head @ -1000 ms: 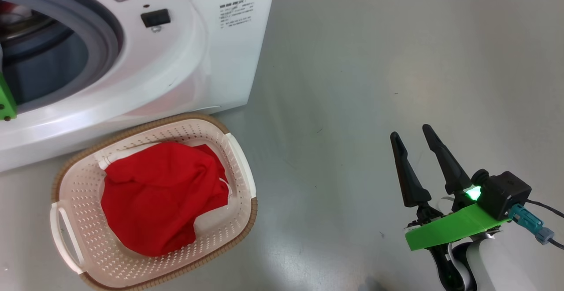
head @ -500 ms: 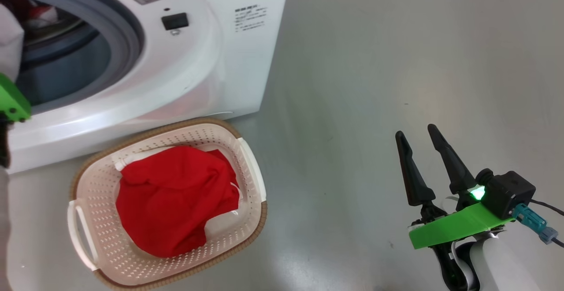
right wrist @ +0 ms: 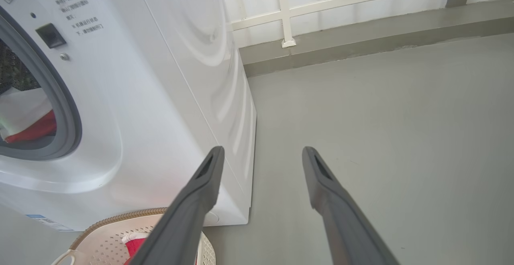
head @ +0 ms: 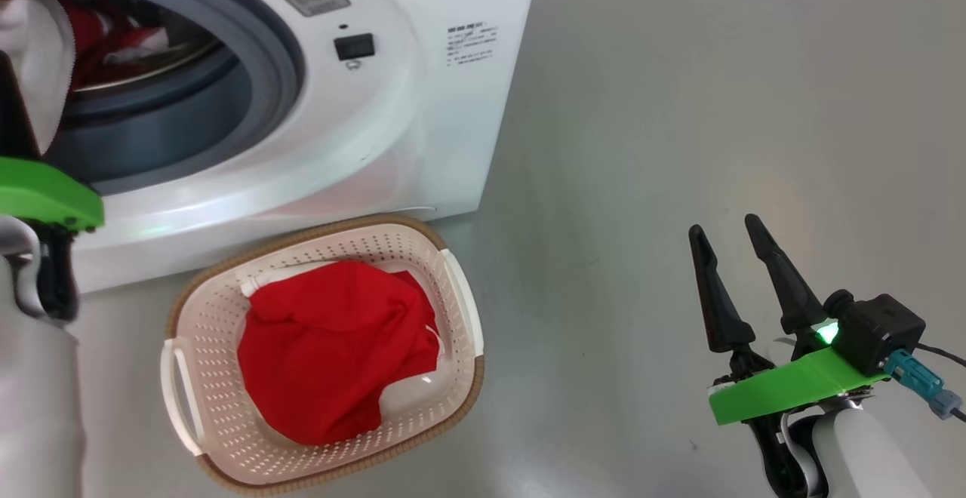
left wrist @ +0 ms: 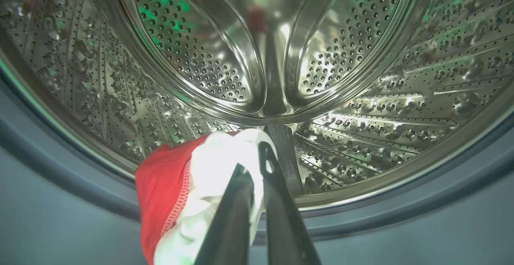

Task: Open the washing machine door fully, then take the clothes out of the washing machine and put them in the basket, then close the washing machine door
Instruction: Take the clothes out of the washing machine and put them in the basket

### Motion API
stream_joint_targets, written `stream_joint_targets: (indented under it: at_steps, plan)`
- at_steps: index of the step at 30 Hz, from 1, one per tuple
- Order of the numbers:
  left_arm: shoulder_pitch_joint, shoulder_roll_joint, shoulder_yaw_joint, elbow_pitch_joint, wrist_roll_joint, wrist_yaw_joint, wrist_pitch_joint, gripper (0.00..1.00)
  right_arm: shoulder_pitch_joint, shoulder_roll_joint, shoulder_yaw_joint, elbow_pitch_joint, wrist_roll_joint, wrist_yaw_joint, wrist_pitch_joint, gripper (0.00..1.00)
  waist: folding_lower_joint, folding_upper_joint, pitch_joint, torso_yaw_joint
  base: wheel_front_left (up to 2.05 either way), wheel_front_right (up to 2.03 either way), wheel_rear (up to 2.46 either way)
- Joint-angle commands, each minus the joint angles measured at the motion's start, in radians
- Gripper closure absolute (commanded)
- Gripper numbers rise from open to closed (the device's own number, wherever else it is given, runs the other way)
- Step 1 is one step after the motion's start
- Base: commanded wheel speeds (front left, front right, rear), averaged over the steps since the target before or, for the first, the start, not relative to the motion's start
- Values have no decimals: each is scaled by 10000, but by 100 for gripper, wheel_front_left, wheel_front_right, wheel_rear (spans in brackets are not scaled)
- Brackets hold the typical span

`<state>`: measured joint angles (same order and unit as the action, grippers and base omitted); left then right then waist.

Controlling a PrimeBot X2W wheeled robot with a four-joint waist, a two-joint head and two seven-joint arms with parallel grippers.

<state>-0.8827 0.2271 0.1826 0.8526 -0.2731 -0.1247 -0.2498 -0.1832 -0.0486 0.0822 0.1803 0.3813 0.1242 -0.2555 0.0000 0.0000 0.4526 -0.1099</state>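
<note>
The clothes (left wrist: 172, 188) partly behind the left gripper (left wrist: 252, 158), lower end seemingly off-frame.

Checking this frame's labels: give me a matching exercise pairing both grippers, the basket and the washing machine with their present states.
1. left gripper
2. right gripper
3. basket
4. washing machine

A. open, empty, above the floor
B. contains a red garment
C. white, front opening uncovered
D. shut on red-and-white cloth

Pairs: 1-D, 2-A, 3-B, 4-C

Glossy steel drum (left wrist: 192, 56) (matt cloth clothes (left wrist: 160, 184))
</note>
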Motion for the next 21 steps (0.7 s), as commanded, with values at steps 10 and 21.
stream_joint_targets:
  at_steps: [10, 21]
  plan:
    - [1978, -121, 24, -2954, -880, -57, -119, 100, 344, -16, 42, -151, -93, 65, -63, 0, 0, 0, -461, 414, 0, 0, 0]
    - [3378, -515, 67, -5335, -1203, -58, -120, 100, 472, -16, -28, -146, -147, 65, -63, 0, 0, 0, -656, 703, 0, 0, 0]
